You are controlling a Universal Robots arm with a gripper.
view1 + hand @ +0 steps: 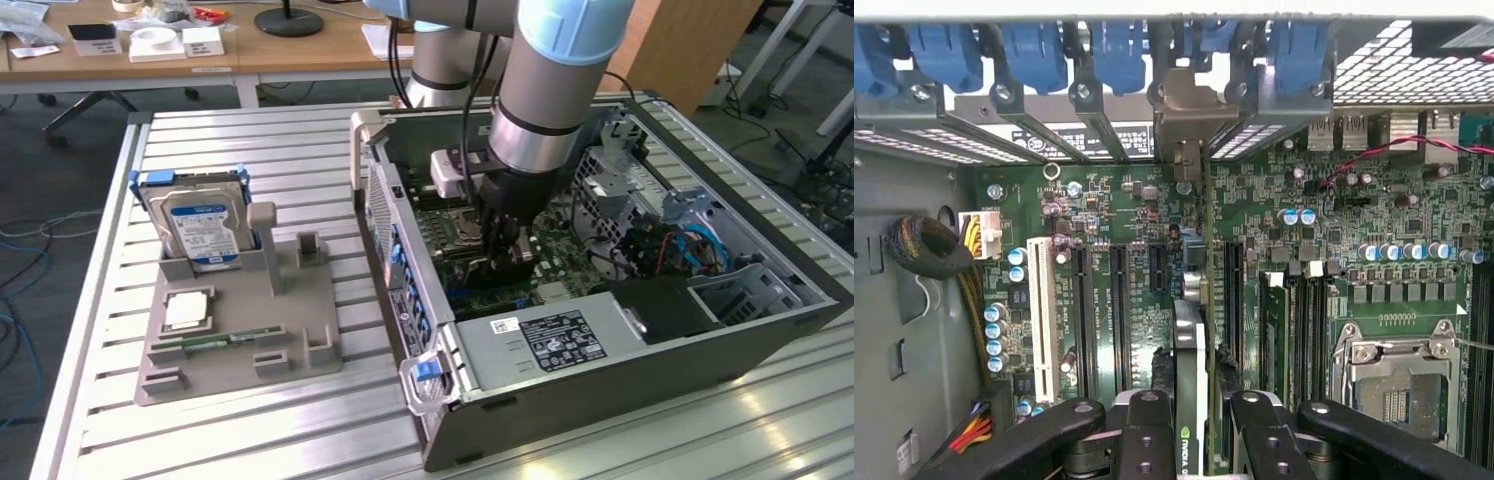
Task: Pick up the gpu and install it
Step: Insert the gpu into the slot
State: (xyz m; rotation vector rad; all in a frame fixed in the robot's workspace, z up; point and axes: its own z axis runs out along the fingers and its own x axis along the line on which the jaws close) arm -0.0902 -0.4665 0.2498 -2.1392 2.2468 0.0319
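At the exterior view's left, a grey holder tray (234,330) is seen on the slatted counter (240,150), with a hard drive (203,228) standing upright in it, a processor (186,311) lying flat and a thin green memory stick (220,340) near its front. No card is left in the tray's upright slots.

Further toward the exterior view's right, the open computer case (747,330) is lying on its side, and the arm is reached down into it. The claw (510,250) is placed low over the motherboard (567,262).

In the wrist view the gpu (1192,370) is seen edge-on between the black fingers (1149,440), with the claw (1194,440) closed narrowly on it. Its silver bracket (1189,118) is set at the rear slot openings, under the blue retention clips (1114,55), and its edge is lined up along one of the long expansion slots (1232,290).

The pick-up is judged done, and the seating step is judged to be in hand. Whether the card edge is already fully home cannot be told. A straight, even press into the slot is called for, with the bracket kept in its opening.
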